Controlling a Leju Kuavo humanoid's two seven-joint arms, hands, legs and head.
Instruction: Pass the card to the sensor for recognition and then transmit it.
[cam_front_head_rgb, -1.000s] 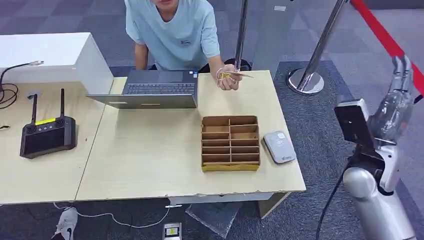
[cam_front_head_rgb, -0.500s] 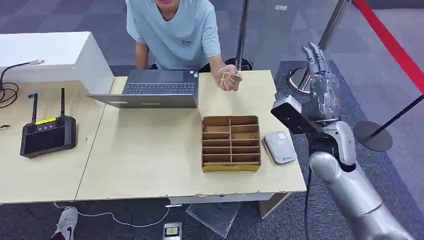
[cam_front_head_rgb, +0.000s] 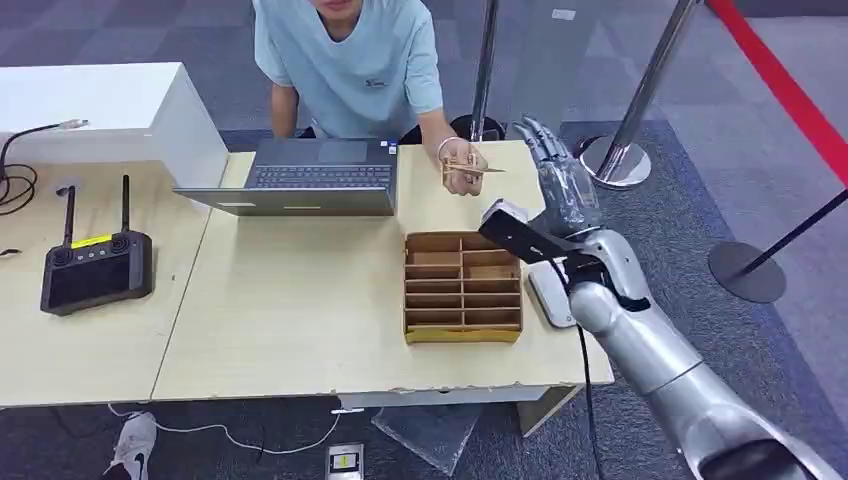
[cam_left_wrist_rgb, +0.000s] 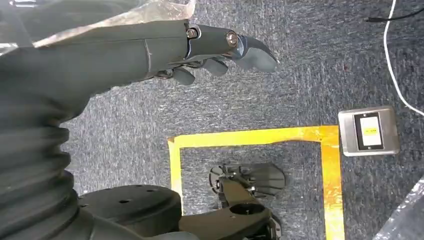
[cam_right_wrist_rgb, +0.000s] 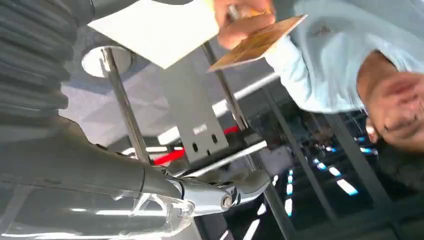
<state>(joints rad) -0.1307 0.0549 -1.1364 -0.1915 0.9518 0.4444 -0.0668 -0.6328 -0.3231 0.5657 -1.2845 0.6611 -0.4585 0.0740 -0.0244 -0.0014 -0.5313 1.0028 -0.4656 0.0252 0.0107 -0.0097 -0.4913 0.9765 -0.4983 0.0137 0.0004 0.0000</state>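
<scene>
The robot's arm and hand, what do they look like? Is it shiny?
Yes. The right arm is a smooth, shiny silver tube with a black cable running along it and a black box-shaped part at the wrist. The right hand has grey fingers under a clear plastic wrap. The left hand is dark grey with a ribbed cover behind it and small screws on the fingers.

No text can be read. The person's shirt (cam_front_head_rgb: 350, 60) bears a small chest mark too small to make out, and the yellow label (cam_front_head_rgb: 90, 242) on the black controller (cam_front_head_rgb: 95, 268) is blurred.
</scene>
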